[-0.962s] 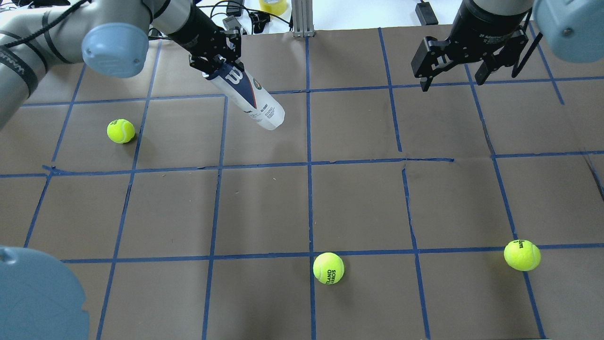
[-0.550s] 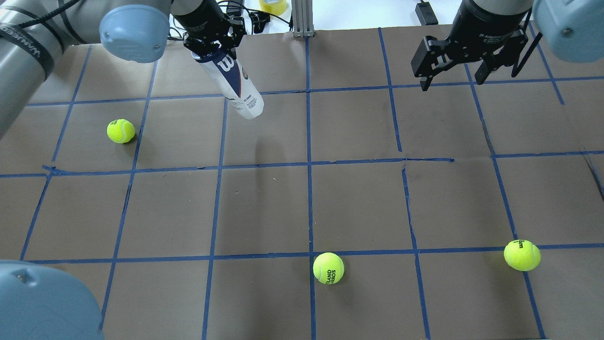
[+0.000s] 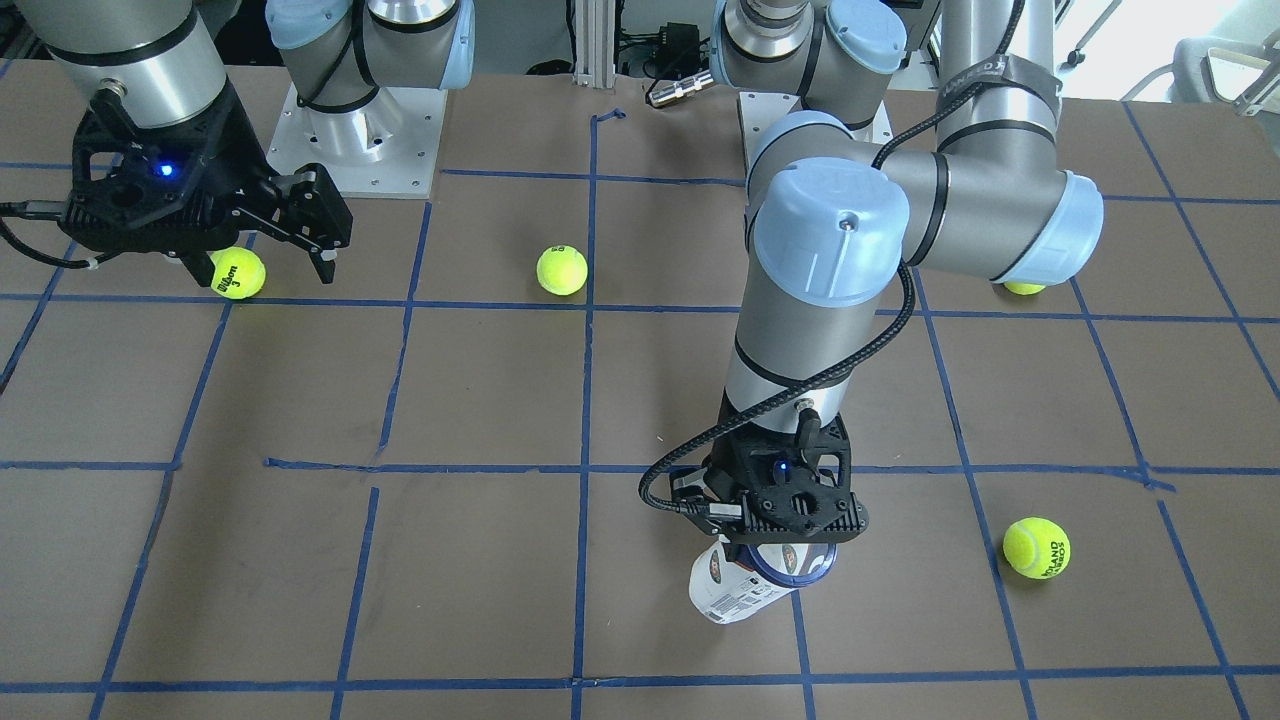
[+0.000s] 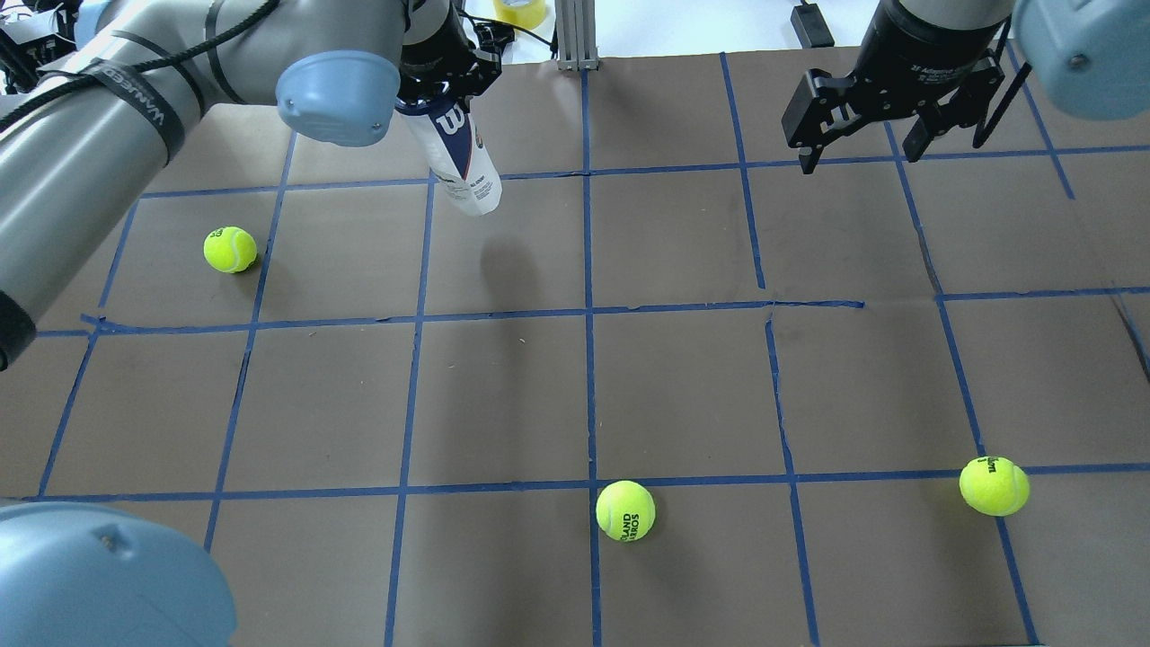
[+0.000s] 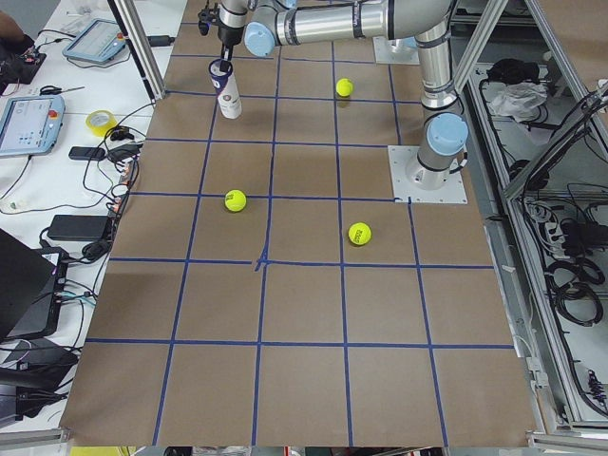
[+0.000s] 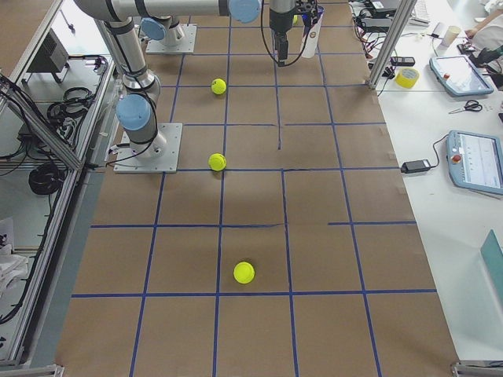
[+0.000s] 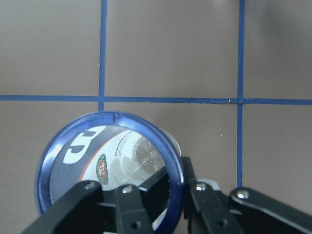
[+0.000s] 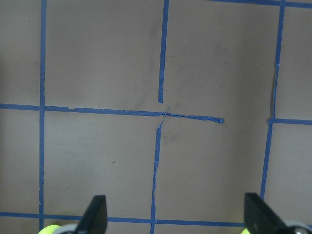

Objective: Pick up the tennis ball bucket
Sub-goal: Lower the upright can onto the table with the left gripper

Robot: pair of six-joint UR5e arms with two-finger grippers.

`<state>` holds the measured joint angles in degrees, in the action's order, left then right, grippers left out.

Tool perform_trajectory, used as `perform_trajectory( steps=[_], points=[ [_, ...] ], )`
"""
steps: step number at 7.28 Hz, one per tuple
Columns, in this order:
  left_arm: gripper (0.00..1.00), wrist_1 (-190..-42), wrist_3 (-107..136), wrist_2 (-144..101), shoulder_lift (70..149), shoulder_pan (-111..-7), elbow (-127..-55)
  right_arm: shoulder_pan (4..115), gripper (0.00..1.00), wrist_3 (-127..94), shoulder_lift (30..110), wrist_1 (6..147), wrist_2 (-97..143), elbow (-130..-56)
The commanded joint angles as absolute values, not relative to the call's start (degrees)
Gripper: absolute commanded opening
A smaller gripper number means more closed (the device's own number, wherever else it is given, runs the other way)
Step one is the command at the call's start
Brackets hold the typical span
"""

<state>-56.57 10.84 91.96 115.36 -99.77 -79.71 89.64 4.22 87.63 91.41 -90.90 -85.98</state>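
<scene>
Over the last second the left gripper (image 4: pixel 437 90) had swung the tennis ball bucket (image 4: pixel 463 166) nearer upright (not quite plumb), clamped on its navy rim, above the table (image 4: pixel 683 386) near the far edge, left of centre. The right gripper (image 4: pixel 858 153) hung wide open, empty, toward the far right corner.

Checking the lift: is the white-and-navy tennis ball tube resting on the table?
No, the left gripper holds the white-and-navy tube aloft, its shadow cast apart below.

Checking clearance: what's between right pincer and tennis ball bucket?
Only bare blue-taped table, per the overhead view, from tennis ball bucket to right pincer.
</scene>
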Motion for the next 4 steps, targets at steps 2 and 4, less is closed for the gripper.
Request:
perform_trajectory(
  steps=[2, 4],
  points=[
    [0.00, -55.5, 11.1, 91.1, 115.8, -100.5, -82.5, 89.6, 1.00, 4.2, 87.6, 91.5, -90.9, -86.0],
    [0.00, -56.4, 10.2, 90.4, 116.3, -101.5, -83.1, 89.6, 1.00, 4.2, 87.6, 91.8, -90.9, -86.0]
  ],
)
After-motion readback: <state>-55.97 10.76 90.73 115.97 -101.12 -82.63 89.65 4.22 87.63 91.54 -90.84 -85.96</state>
